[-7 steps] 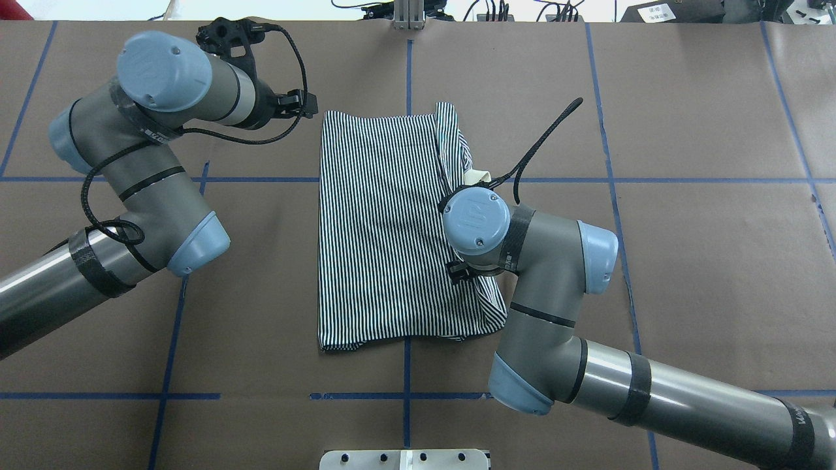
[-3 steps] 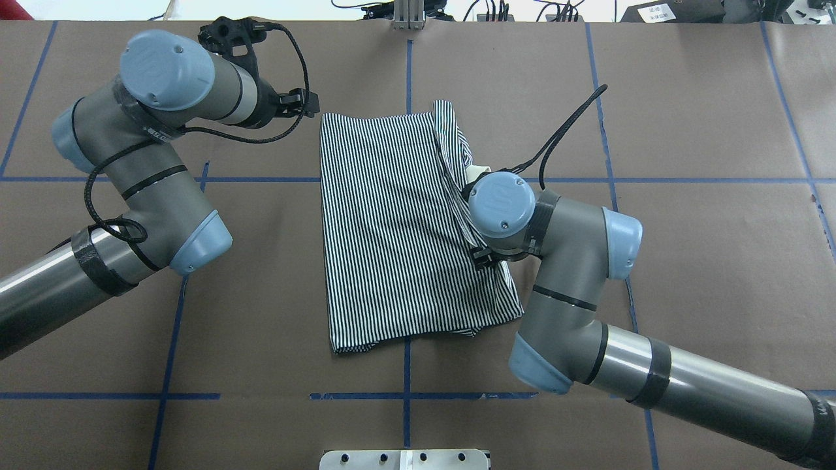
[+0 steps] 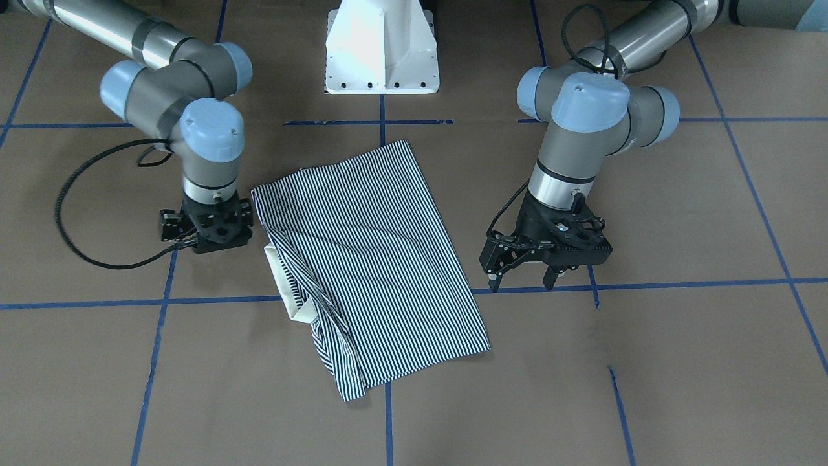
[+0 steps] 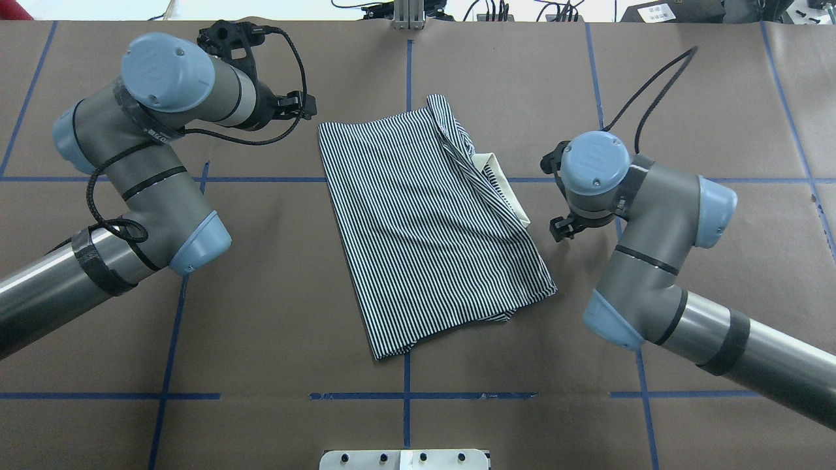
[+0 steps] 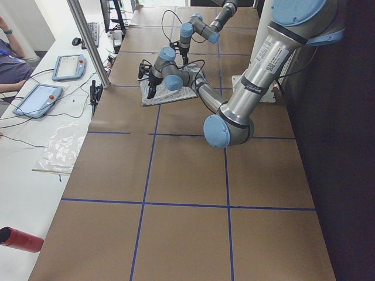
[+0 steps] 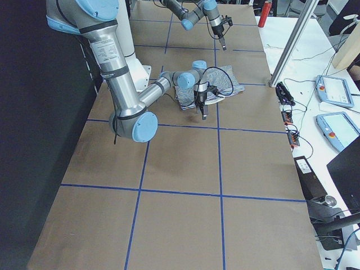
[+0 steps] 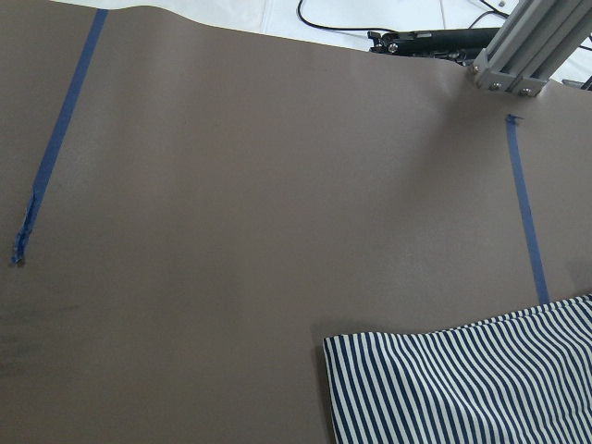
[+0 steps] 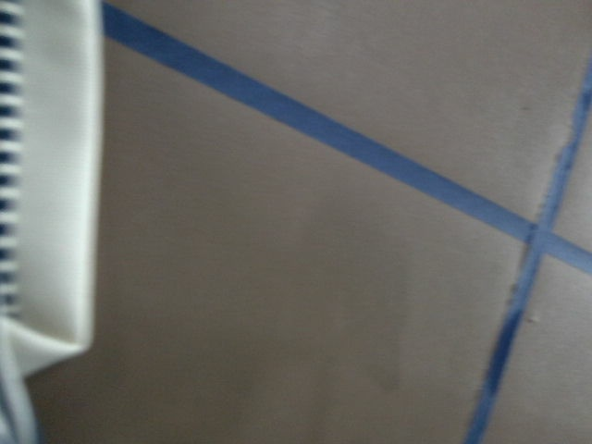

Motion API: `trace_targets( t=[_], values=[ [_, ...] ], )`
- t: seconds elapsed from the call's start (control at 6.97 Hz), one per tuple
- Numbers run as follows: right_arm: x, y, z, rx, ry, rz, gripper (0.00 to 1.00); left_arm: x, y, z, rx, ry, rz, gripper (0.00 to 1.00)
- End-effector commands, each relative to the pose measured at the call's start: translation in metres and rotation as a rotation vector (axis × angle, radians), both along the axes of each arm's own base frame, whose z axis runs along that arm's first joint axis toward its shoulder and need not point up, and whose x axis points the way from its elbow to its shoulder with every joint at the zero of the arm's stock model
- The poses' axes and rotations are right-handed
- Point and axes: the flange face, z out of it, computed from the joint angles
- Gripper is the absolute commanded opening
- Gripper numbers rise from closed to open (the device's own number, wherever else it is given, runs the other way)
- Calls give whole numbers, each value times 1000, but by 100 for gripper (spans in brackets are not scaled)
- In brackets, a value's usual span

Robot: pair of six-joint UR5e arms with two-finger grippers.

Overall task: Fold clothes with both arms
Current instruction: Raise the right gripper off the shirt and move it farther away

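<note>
The shirt point(image 4: 424, 222) lies folded in a rough rectangle, skewed, in the middle of the bench point(image 4: 718, 98), between the two sets of fingers. Its long edge facing the left fingers point(image 3: 498, 268) is straight and flat. The edge facing the right fingers point(image 3: 208, 228) is rumpled, with the cream collar point(image 4: 504, 186) poking out from under a striped flap.

The left fingers are spread wide and empty, tips well above the bench. A strip of bare bench separates them from the straight edge. The left wrist view shows only one shirt corner low on its right, with bare bench elsewhere.

The right fingers point down beside the rumpled edge, near the collar and off the cloth. They are open. The blurred right wrist view shows the collar's edge at its left and bare bench with crossing tape.

Outward of each set of fingers the bench is bare. A black cable point(image 3: 77, 213) loops from the right wrist on the side away from the shirt. The white pedestal point(image 3: 381, 52) stands on the robot's side, apart from the shirt. An aluminium post point(image 4: 408, 16) stands at the far rim. Beyond it a side table holds pendants point(image 5: 38, 99), with a person's arm point(image 5: 10, 61) nearby.
</note>
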Motion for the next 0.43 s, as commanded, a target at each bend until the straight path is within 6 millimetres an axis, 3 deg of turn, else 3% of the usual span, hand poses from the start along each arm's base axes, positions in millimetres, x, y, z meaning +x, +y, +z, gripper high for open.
trace_targets(
  t=[0.0, 0.14, 0.29],
  values=[
    [48, -50, -38, 3, -117, -12, 100, 0, 0, -3, 12, 14, -1, 100],
    [30, -69, -87, 38, -161, -1, 100, -1, 1, -4, 15, 17, -1, 100],
    [8, -87, -124, 52, -189, 11, 100, -2, 2, -6, 21, 19, 1, 100]
  ],
)
